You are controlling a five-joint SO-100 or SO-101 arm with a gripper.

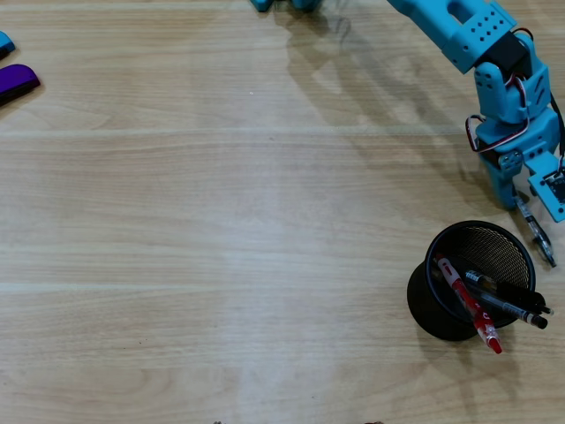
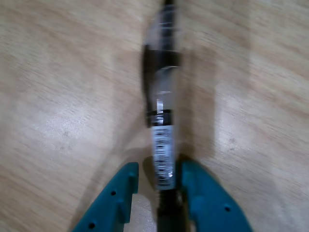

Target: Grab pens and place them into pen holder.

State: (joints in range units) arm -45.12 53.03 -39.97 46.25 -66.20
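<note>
The pen holder [image 1: 431, 305], a black mesh cup, stands at the lower right of the overhead view. A red pen [image 1: 468, 305] and two black pens [image 1: 514, 310] lean inside it, their ends poking over the right rim. Just above and right of the cup, my teal gripper [image 1: 532, 201] is closing on a grey-and-clear pen [image 1: 538, 237] that points down toward the cup's right edge. The wrist view is blurred; that pen [image 2: 163, 121] runs up the middle of it from between the teal fingers [image 2: 123, 191] of my gripper [image 2: 157, 169], above the wooden table.
A purple object [image 1: 16, 81] lies at the far left edge of the wooden table [image 1: 221, 221], with a teal piece [image 1: 4, 41] just above it. The arm's links [image 1: 468, 31] cross the top right corner.
</note>
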